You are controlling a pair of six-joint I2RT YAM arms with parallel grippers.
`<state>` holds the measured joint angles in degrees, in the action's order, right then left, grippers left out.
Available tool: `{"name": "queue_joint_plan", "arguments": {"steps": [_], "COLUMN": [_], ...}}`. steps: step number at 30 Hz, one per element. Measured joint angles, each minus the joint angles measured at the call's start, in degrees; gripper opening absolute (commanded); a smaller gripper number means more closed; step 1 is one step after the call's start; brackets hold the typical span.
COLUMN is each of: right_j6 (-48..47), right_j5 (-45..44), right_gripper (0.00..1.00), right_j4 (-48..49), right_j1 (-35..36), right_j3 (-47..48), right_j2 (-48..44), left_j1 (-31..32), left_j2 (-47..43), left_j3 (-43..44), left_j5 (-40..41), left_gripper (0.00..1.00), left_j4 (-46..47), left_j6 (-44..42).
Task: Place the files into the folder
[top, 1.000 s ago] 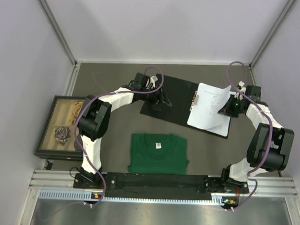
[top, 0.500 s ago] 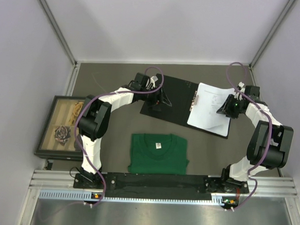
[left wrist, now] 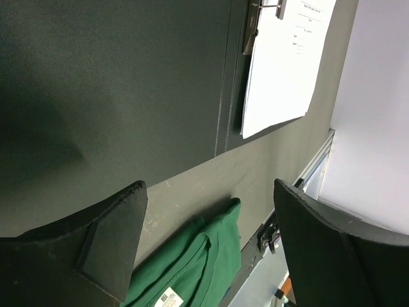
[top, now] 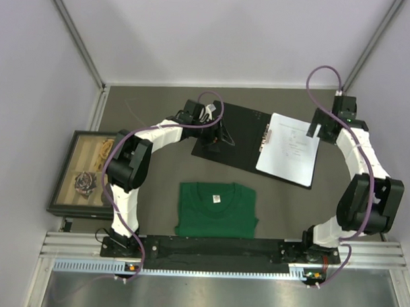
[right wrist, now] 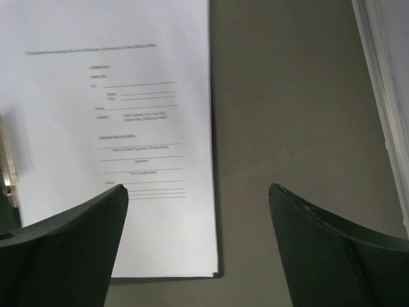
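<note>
Open folder (top: 236,131) at the far middle of the table (top: 164,172), the files (top: 289,148) lying on its right half, both grippers empty.

At the far left a dark-framed picture box (top: 83,173) lies flat near the table edge. Next comes the left gripper (top: 222,136), pointing down at the folder's black left inner face with its jaws spread wide and nothing between them; whether the fingers (left wrist: 118,240) touch the cover I cannot tell. Nearer the arms' bases, a folded green T-shirt (top: 216,209) lies just clear of the folder. The clip (top: 266,137) runs beside the folder's spine, right at the left edge of the white printed sheets, which lie flat and squared up. Last, the right gripper (top: 322,124) hangs over the sheets' far right corner, its jaws wide apart and gripping nothing.
</note>
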<state>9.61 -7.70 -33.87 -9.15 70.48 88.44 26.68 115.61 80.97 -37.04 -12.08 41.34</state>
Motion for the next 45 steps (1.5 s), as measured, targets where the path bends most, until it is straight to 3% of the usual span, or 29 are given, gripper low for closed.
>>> {"name": "queue_joint_plan", "arguments": {"steps": [3,6,9,13,18,20,30,45], "right_j6": [0.76,2.38,3.39,6.56,10.62,11.98,12.98,18.56], "right_j5": [1.11,8.33,12.15,13.35,14.34,15.96,26.01,41.68], "right_gripper": [0.99,0.99,0.99,0.88,0.74,0.73,0.68,0.56], "right_j4": [2.49,3.8,5.35,7.43,9.79,11.89,18.32,30.86], "right_j1": [3.1,2.64,2.89,7.91,14.45,15.76,15.04,11.58], "right_j3": [-2.19,-3.21,-3.19,-2.89,6.91,11.28,20.41,17.25], "right_j2": [-3.91,-4.09,0.48,7.5,19.06,23.45,35.04,37.44], "left_j1": [0.0,0.0,0.0,-0.02,0.07,0.26,1.6,1.57], "left_j2": [0.0,0.0,0.0,0.0,0.0,0.04,0.28,1.14], "left_j3": [0.0,0.0,0.0,0.0,-0.35,-0.61,0.79,3.8], "left_j5": [0.0,-0.02,-0.02,-0.04,0.68,0.61,-0.07,-0.17], "left_gripper": [0.84,0.84,0.84,0.84,0.84,0.84,0.84,0.85], "left_j4": [0.0,0.0,-0.02,-0.02,-0.07,-0.48,-3.69,-7.34], "left_j6": [-0.26,-0.55,-0.61,-0.72,-1.31,-1.75,-4.59,-6.6]}}
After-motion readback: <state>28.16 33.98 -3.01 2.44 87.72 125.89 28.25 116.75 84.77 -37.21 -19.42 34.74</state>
